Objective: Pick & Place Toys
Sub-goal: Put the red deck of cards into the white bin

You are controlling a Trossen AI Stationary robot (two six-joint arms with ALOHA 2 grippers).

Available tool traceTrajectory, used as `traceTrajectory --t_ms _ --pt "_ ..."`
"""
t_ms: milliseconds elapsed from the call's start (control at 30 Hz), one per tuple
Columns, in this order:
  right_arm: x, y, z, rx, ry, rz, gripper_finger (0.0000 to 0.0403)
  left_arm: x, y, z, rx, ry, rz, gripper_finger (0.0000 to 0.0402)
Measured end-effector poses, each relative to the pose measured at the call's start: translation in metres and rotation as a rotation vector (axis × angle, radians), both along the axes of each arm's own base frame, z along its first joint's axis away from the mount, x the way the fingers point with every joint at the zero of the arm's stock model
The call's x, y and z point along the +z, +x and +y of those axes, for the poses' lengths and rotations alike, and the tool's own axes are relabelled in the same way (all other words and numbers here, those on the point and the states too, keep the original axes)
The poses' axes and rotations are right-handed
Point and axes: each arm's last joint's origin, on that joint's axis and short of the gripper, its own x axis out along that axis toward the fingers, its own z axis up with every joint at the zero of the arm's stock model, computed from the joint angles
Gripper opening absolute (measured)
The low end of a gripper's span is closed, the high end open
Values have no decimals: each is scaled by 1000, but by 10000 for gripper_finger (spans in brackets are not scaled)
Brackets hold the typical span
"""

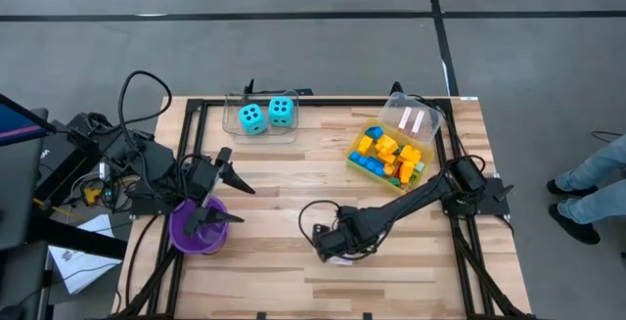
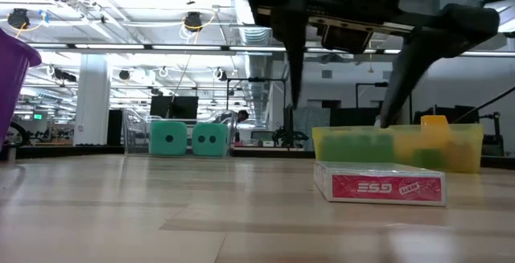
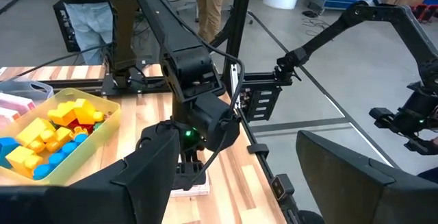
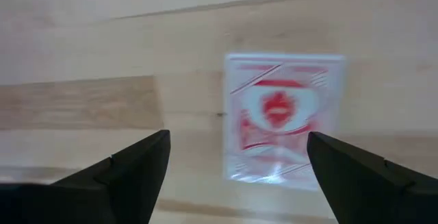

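Note:
A pink-and-white card box (image 4: 282,117) lies flat on the wooden table (image 1: 274,281), also seen in the low view (image 2: 378,186). My right gripper (image 4: 236,152) hangs open over it, pointing down, its fingers (image 2: 294,70) clear of the box and the box nearer one finger. My left gripper (image 3: 239,176) stands open and empty at the table's left, above the purple cup (image 1: 199,227). Two cyan dice (image 1: 266,114) sit in a clear tray at the far edge. Coloured bricks (image 1: 386,154) fill the yellow bin (image 3: 102,125).
A clear tray with pink cards (image 1: 413,119) stands behind the yellow bin at the far right. Cables (image 1: 318,217) loop beside the right arm. The black frame (image 1: 186,124) borders the table. A person's legs (image 1: 592,178) stand beyond the right edge.

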Motion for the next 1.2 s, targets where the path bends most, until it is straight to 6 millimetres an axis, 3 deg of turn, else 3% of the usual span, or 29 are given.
traceTrajectory --t_ms 300,467,667,800,1033,1200 --pt "9 25 6 -46 82 -277 336 0 0 0 0 0 0 287" --pt "14 33 6 43 45 -373 336 0 0 0 2 -5 1 287" --pt "4 16 -3 -180 40 -162 341 0 0 0 9 -30 8 287" --pt "0 4 -5 -190 49 -15 359 1 0 0 10 -35 1 287" --pt "0 2 -5 -233 67 5 396 4 2 1 28 -50 -34 287" --pt "-1 -5 -1 -240 52 53 393 5 2 2 32 -52 -41 287"
